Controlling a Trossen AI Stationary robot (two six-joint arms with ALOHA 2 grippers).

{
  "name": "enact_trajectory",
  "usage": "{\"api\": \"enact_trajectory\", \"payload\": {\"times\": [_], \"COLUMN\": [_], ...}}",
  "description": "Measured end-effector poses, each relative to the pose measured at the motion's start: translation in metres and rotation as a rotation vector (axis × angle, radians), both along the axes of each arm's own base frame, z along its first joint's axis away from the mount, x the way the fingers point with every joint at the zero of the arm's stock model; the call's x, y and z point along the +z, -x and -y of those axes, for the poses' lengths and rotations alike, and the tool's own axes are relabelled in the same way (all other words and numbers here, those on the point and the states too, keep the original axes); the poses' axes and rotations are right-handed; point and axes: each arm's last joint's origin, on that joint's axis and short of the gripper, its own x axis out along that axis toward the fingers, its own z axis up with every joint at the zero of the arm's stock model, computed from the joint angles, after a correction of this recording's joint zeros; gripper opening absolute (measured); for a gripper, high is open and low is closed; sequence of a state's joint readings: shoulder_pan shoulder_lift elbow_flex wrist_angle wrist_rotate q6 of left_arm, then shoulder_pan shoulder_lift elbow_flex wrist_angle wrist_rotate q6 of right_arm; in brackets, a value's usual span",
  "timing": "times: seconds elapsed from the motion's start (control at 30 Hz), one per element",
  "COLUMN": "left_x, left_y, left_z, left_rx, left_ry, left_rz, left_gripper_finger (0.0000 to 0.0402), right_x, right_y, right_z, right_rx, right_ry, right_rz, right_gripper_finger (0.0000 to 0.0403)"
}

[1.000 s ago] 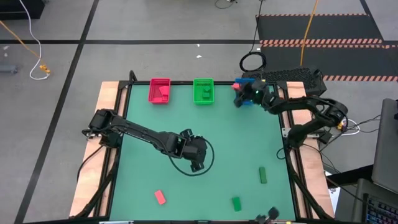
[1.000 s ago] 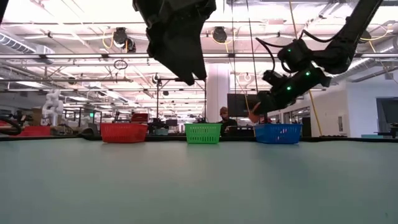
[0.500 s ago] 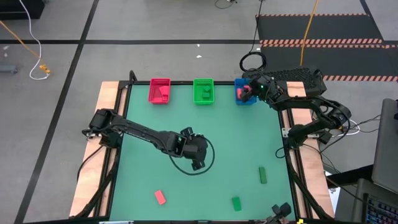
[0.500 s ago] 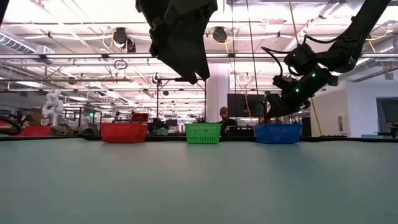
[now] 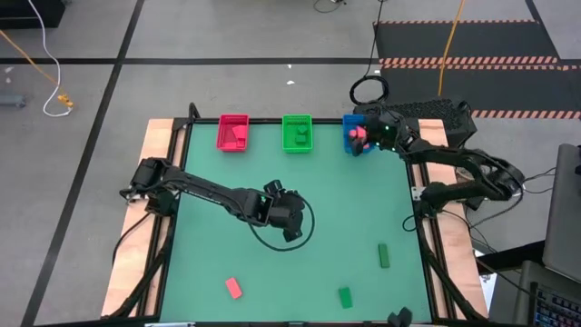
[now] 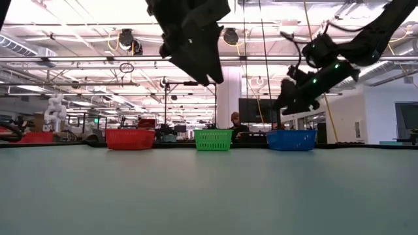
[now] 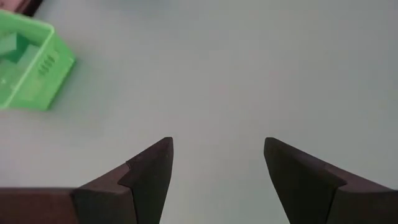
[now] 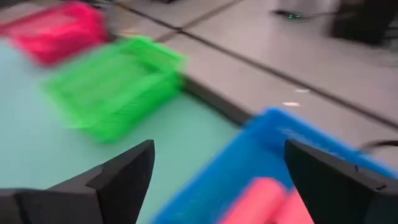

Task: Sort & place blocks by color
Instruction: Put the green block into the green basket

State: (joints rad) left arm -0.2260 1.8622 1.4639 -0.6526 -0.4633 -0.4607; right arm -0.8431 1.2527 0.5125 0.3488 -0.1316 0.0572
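Three open bins stand along the far edge: red, green and blue. A pink block lies inside the blue bin. My right gripper hangs open above that bin, clear of the block. My left gripper hovers open over the middle of the mat, nothing between its fingers. Near the front edge a red block, a green block and a green bar lie flat on the mat. Green blocks sit in the green bin.
The green mat is bare between the bins and the blocks at the front. Wooden rails border the table on the left and right. A black cable loop hangs from the left arm. A person sits far behind the bins.
My right gripper has let the pink block go over the blue bin and risen a little. The block now lies in the blue bin. My left gripper has shifted slightly toward the far edge.
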Motion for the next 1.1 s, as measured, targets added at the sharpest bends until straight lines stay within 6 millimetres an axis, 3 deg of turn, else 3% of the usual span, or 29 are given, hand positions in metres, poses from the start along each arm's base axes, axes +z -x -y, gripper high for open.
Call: {"api": "enact_trajectory", "payload": {"times": [0.17,0.37,0.57,0.8,1.1], "left_x": [0.008,0.018,0.028,0.044,0.041], "left_y": [-0.014,-0.029,-0.026,-0.017,-0.007], "left_z": [-0.016,-0.038,-0.054,-0.058,-0.058], "left_rx": [-0.024,-0.078,-0.077,-0.091,-0.083], "left_ry": [-0.025,-0.028,-0.047,-0.070,-0.069], "left_rz": [0.115,0.237,0.248,0.256,0.161], "left_gripper_finger": [0.0255,0.0255,0.0255,0.0255,0.0255], "right_x": [0.004,-0.008,-0.016,-0.023,-0.024], "right_y": [-0.005,-0.003,0.006,0.013,0.014], "right_z": [-0.030,-0.076,-0.118,-0.160,-0.202], "right_rx": [0.176,0.259,0.197,0.083,-0.018], "right_ry": [-0.202,-0.449,-0.650,-0.858,-0.932], "right_rz": [0.025,-0.177,-0.390,-0.545,-0.558], "right_gripper_finger": [0.0339,0.0339,0.0339,0.0339,0.0338]}}
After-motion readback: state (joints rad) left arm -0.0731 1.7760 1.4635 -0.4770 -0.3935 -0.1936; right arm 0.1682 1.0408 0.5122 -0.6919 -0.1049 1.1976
